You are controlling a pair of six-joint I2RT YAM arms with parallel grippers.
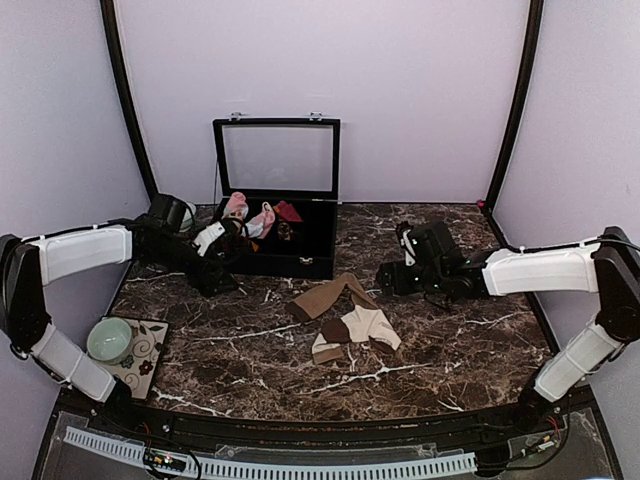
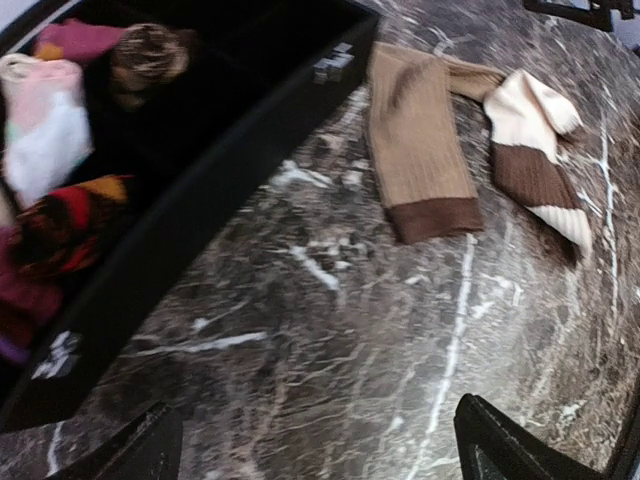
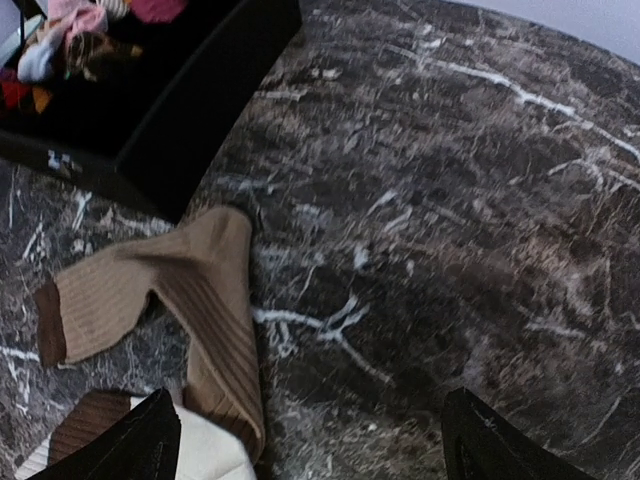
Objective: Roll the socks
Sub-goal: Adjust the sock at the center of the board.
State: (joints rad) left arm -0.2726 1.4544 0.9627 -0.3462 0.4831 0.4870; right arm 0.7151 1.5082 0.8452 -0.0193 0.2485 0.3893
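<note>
Table: dark marble top with white veins.

Box: black, at the far middle of the table, its glass lid standing open. Inside are sock bundles in pink-and-white and dark red.

Tan socks: flat and unrolled on the table, just in front of the box's right front corner, spread in a bent, inverted V. One end has a dark brown cuff.

Cream socks: flat and unrolled, with dark brown patches, on the near side of the tan socks and touching their lower end.

Bowl: pale green, on a patterned mat at the near left corner.

Left gripper: beside the box's left front corner, over bare marble. Fingers are spread wide, with nothing between them.

Right gripper: to the right of the socks and apart from them, low over the table. Fingers are wide apart and hold nothing.
</note>
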